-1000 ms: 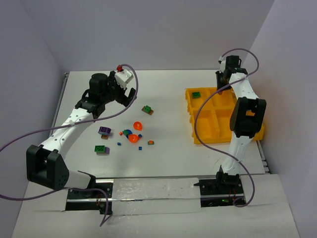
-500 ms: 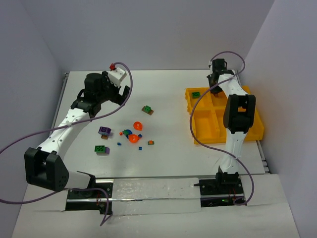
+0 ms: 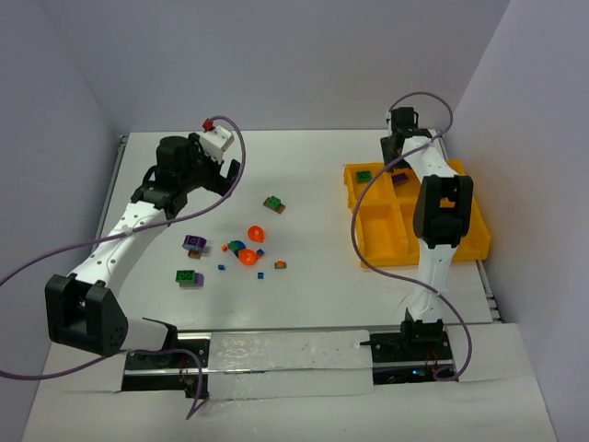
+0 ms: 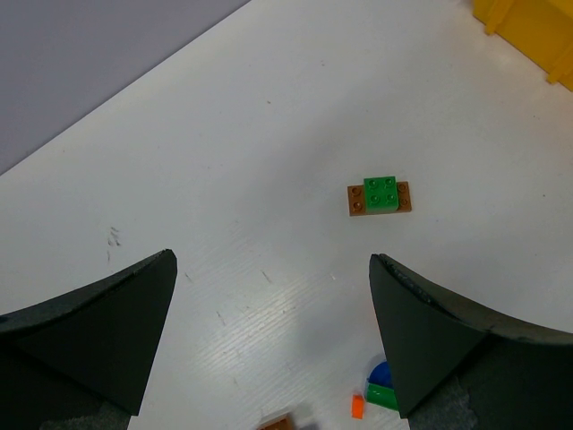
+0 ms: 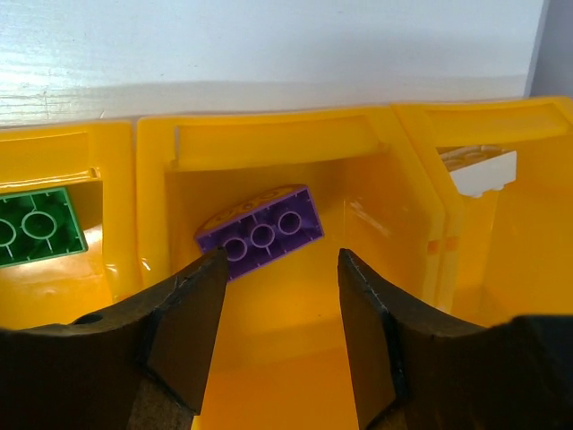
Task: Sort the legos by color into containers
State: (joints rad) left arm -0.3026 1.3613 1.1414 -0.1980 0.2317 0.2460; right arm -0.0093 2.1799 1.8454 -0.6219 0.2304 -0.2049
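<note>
Right pincer (image 5: 279, 264): jaws parted, empty, lower centre.
Purple brick (image 5: 261, 231): looks light, rigid, slick; I'd pinch its long flat sides.

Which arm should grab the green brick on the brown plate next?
Left. The left gripper is open over the table, the green brick just ahead of it; the right gripper is far off over the tray, above a purple brick.

The yellow-orange compartment tray (image 5: 269, 152) is glossy moulded plastic, with pale highlights on its walls. The purple oblong brick (image 5: 261, 229) and green square brick (image 5: 36, 226) inside it look like smooth, hard plastic. The white table (image 4: 269, 116) is matt, faintly scuffed and streaked.
</note>
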